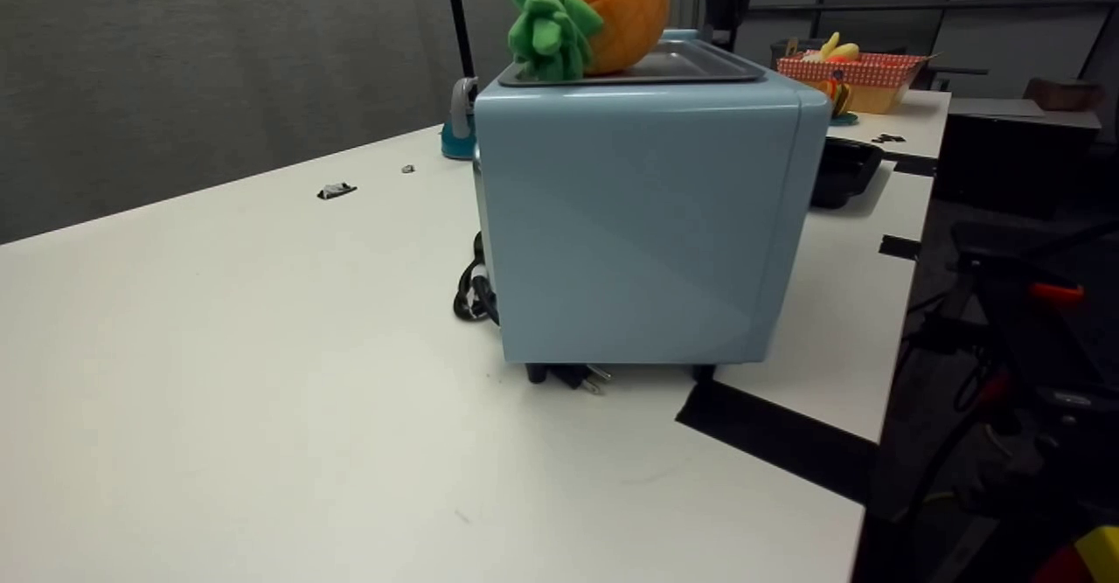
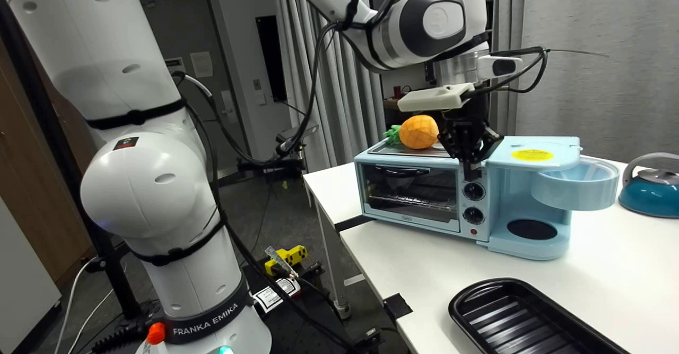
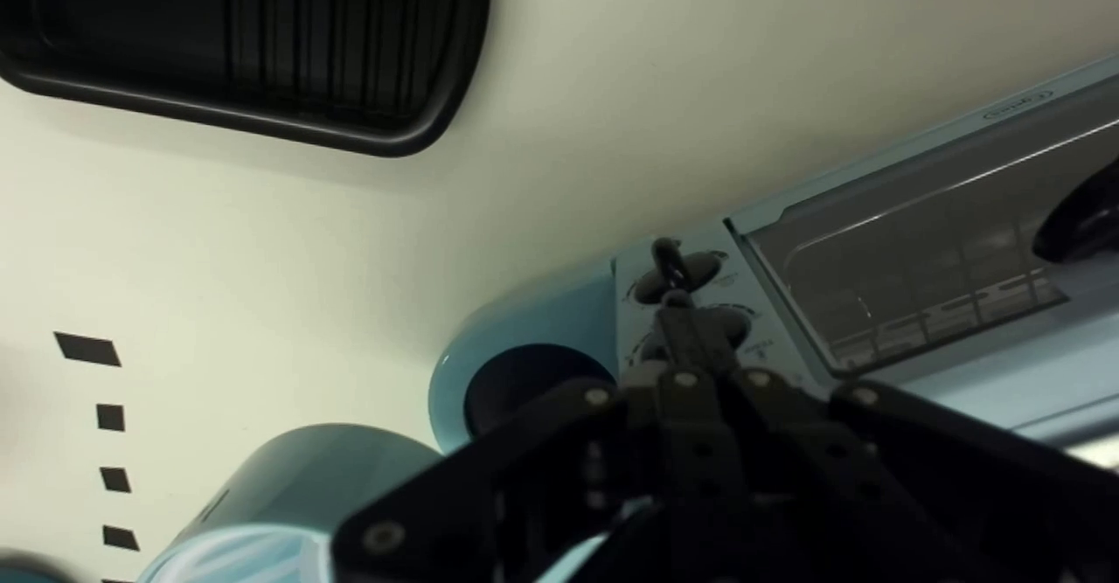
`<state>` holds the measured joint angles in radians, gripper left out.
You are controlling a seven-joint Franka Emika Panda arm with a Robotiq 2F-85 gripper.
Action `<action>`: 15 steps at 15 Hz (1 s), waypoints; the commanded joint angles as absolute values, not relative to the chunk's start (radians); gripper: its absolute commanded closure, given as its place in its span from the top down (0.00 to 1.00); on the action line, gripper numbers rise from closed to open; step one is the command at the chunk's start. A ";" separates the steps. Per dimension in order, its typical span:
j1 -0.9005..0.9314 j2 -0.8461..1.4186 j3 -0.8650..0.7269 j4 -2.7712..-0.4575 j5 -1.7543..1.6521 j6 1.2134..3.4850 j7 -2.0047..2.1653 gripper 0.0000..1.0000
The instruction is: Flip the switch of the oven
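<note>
Oven (image 1: 638,225), pale blue, stands upright on a white worktop (image 2: 424,264), its door (image 2: 411,197) closed. Beside the door are an upper knob (image 2: 473,191) and a lower knob (image 2: 473,215). Near the upper knob, at the tip of the white arm (image 2: 154,179), is the black end effector (image 2: 471,172), jaws pressed together; whether it touches the knob cannot be told. On the oven a toy pineapple (image 2: 419,132) lies on a metal tray (image 1: 699,60). Well in front sits a black pan (image 2: 525,311); a teal kettle (image 2: 652,193) stands past the oven's end.
</note>
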<state>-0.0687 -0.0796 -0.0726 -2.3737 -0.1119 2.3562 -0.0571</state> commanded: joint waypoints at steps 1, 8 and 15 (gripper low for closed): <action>-0.076 -0.047 -0.069 -2.336 -0.154 2.410 -0.001 0.00; -0.080 -0.028 -0.072 -2.315 -0.188 2.450 0.075 0.00; -0.080 -0.012 -0.074 -2.301 -0.195 2.484 0.145 0.00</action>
